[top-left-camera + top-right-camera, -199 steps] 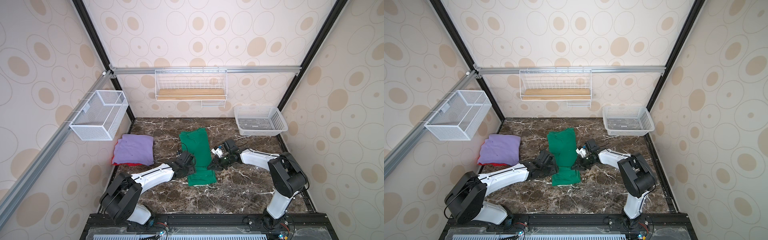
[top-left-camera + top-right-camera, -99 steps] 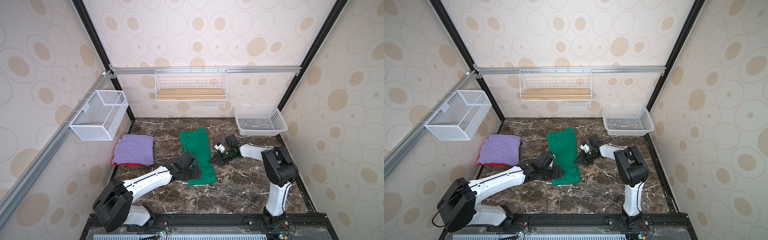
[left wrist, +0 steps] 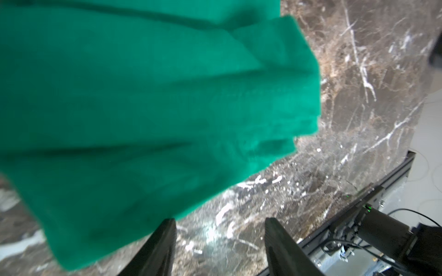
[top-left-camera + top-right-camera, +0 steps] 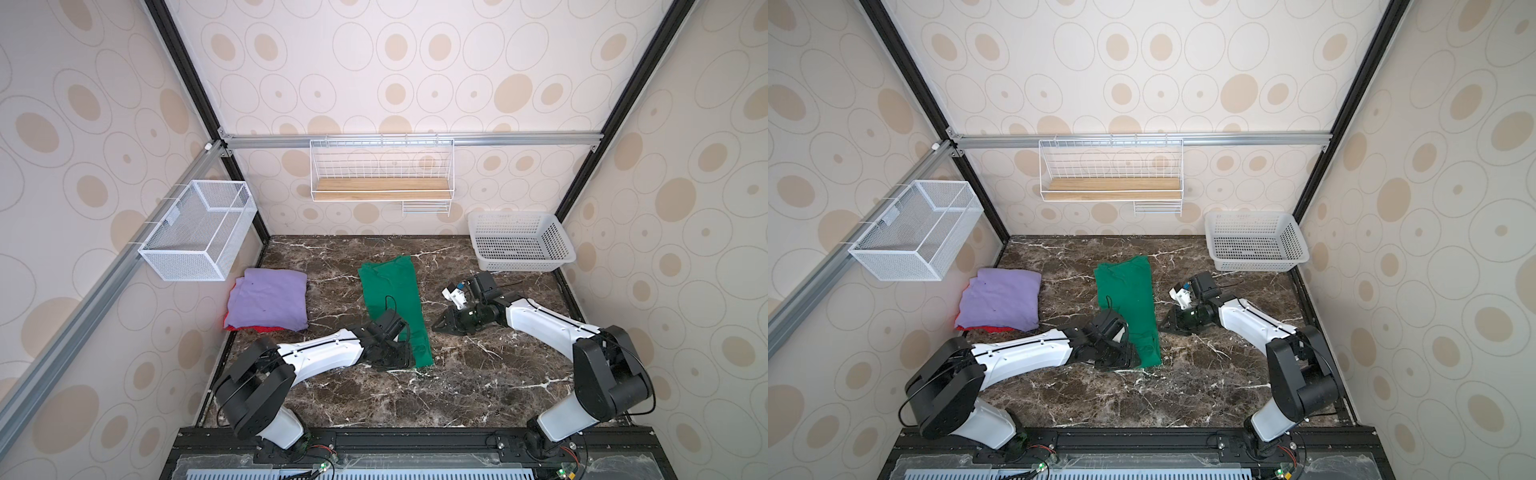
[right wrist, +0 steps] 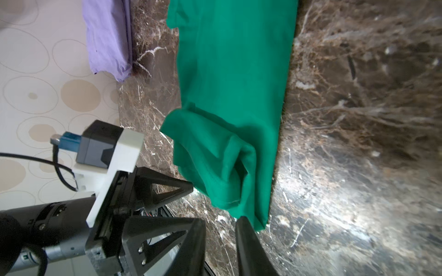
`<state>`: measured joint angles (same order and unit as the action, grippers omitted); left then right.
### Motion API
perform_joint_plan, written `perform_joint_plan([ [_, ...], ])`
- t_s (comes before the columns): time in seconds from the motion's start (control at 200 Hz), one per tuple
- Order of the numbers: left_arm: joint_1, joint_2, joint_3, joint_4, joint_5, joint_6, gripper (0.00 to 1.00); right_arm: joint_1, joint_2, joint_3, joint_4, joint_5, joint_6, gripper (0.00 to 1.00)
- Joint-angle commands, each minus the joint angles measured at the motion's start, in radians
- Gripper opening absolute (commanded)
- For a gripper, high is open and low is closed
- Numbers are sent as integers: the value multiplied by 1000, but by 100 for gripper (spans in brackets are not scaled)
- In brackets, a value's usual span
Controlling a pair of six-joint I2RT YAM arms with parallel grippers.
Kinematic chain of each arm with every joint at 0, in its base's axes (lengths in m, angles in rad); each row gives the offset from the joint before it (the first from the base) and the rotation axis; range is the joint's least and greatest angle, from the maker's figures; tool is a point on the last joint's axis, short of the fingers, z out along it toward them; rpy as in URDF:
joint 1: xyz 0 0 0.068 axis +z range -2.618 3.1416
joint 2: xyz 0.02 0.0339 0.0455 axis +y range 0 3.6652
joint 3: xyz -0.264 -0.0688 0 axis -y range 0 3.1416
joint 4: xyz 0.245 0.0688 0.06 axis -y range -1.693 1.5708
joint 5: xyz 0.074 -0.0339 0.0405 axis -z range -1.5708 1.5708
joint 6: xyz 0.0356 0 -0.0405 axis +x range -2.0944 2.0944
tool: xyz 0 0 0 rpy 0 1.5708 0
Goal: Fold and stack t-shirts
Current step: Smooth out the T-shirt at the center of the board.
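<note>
Green t-shirt (image 4: pixel 392 299) lies mid-scene on the surface (image 4: pixel 478 374), a narrow strip, long axis far-to-near, bare room both sides. We note left end effector (image 3: pixel 220 221) open, empty, at its near-left corner; right end effector (image 4: pixel 435 326) slightly parted, empty, beside its right edge.

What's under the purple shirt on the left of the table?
Under the purple shirt lies a red shirt; only a thin strip shows along the near edge and corner. The rest is covered, so its fold, or anything else below, cannot be seen.
</note>
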<state>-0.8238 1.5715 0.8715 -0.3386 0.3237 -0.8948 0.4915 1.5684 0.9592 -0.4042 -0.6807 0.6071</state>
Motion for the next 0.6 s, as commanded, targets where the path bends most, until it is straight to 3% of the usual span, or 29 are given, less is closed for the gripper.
perform_joint_plan([
  [0.0, 0, 77, 79, -22, -29, 49, 61, -4, -23, -32, -42, 10, -23, 27],
  [0.29, 9, 205, 222, -65, -109, 84, 59, -4, -95, -109, -24, -14, -13, 26],
  [0.596, 12, 211, 287, -154, -168, 115, 59, 54, -157, -175, 42, -52, 20, 26],
])
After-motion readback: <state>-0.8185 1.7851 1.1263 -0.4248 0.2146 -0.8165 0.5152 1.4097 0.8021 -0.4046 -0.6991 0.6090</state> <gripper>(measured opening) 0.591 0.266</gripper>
